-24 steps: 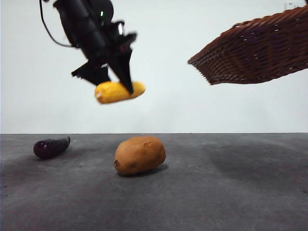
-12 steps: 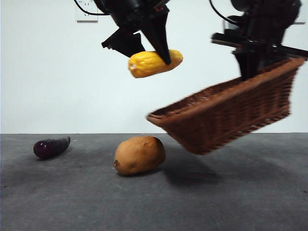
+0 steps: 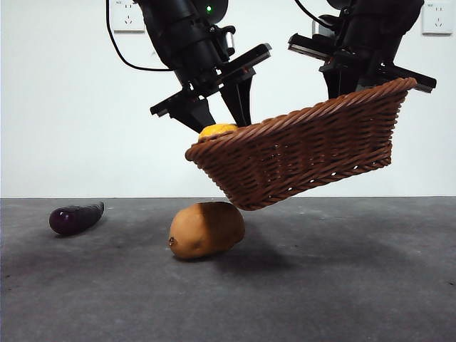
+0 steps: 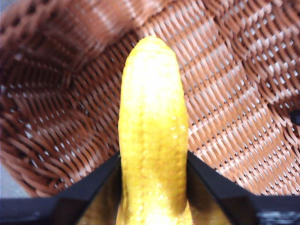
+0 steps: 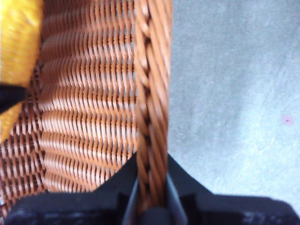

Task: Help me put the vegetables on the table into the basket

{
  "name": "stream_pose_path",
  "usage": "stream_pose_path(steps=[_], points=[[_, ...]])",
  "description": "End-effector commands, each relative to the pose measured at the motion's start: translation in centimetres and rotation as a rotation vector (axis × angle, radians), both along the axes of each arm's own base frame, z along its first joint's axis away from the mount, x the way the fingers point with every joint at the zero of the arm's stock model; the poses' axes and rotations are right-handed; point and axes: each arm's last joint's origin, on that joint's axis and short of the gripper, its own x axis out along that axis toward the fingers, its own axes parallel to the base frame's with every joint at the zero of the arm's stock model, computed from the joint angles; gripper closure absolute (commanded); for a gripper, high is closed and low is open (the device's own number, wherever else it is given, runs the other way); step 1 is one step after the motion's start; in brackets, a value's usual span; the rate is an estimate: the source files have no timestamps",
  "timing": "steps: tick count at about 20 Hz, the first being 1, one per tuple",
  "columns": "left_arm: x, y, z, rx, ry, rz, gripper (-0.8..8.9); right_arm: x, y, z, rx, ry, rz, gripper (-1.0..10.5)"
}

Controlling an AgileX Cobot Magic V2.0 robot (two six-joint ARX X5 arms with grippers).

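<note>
While your left end effector [image 3: 226, 114] pinches the corn [image 4: 153, 136] just over the low edge of the basket [image 3: 313, 153], your right end effector [image 5: 151, 187] grips the far rim, tilted. Let go now and the corn should drop into the basket.

Two wall sockets [image 3: 129, 16] on the white wall [image 3: 64, 114].

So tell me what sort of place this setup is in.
Probably an indoor lab or test room: a bare dark grey table against a plain white wall with power sockets, and only practice props, a potato, an eggplant, a corn cob and a wicker basket.
</note>
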Motion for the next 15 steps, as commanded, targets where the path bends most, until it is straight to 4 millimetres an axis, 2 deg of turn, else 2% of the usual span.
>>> stream_pose_path(steps=[1, 5, 7, 12, 15], points=[[0.3, -0.4, -0.3, -0.021, -0.012, 0.0, 2.69, -0.3, 0.0, 0.5, 0.023, -0.015, 0.001, 9.5], [0.7, 0.1, 0.2, -0.034, -0.052, -0.011, 2.7, -0.3, -0.1, 0.5, 0.013, -0.016, 0.022, 9.6], [0.2, 1.2, 1.7, -0.017, -0.101, -0.061, 2.71, -0.2, -0.6, 0.5, 0.008, -0.018, 0.018, 9.5], [-3.9, 4.0, 7.9, 0.008, -0.249, -0.184, 2.8, 0.3, -3.3, 0.3, -0.022, 0.012, -0.009, 9.5], [-6.3, 5.5, 9.7, 0.05, -0.252, -0.249, 2.83, 0.4, -4.5, 0.3, -0.041, 0.029, -0.007, 9.5]])
